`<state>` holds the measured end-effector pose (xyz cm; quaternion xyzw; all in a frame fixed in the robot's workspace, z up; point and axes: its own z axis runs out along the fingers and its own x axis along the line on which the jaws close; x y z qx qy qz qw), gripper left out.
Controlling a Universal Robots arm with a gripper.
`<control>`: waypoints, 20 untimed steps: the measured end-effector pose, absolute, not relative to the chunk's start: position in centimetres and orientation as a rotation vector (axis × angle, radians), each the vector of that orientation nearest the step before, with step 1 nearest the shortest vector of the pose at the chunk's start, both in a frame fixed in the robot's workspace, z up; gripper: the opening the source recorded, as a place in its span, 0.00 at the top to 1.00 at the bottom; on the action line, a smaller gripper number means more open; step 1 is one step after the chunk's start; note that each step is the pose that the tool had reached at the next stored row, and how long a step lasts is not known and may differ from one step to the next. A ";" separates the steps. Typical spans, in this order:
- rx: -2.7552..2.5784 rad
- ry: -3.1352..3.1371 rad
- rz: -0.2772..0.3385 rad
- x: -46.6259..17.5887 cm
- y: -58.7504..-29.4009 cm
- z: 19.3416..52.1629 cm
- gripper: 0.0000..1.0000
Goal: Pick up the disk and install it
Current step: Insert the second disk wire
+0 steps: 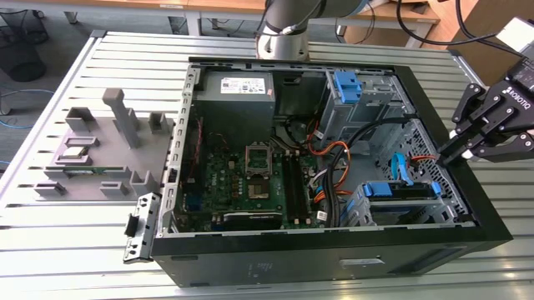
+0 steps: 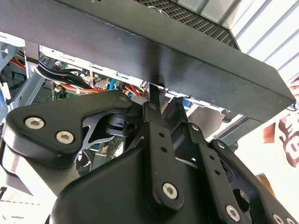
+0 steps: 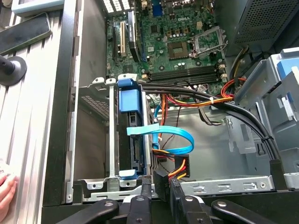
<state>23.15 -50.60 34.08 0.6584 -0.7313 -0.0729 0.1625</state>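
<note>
**Working at the drive cage: keep it slow and keep it square**

You are holding the gripper (image 1: 451, 155) over the computer case (image 1: 334, 240) rim on the exterior view's right. Its fingers are drawn close together and are carrying nothing.

The disk (image 1: 401, 190) is sitting edge-on in the drive cage (image 3: 91, 107), just inside that rim. In the first wrist view its blue rail (image 3: 130, 100) is showing along the top. I am judging it to be in its bay already, but I cannot tell whether it is fully seated.

Points you should be minding:

- **Ribbon:** the blue flat cable (image 3: 173, 135) is looping right beside the disk. Anything coming down between them is risking a snag, so be keeping the fingertips on the cage side of it.
- **Cables:** the black cable bundle (image 3: 196, 95) is crossing near the cage's far end. Be staying clear of it.
- **Rim:** in the second wrist view the case wall is lying very close to the gripper, so any descent is wanting to be vertical with no sideways drift.
- **Pressure:** be applying any contact along the rail rather than on the drive's face, and evenly, so it is not cocking in the cage.
- **Person nearby:** a hand (image 3: 5, 193) is resting on the table (image 1: 100, 250) beside the case. Be moving only at a speed that allows for that.
</note>
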 end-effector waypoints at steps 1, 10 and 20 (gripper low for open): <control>1.878 -2.086 -0.208 23.1 -50.6 34.1 0.72; 1.878 -2.086 -0.207 23.1 -50.6 34.1 0.89; 1.877 -2.086 -0.206 23.1 -50.6 34.1 0.82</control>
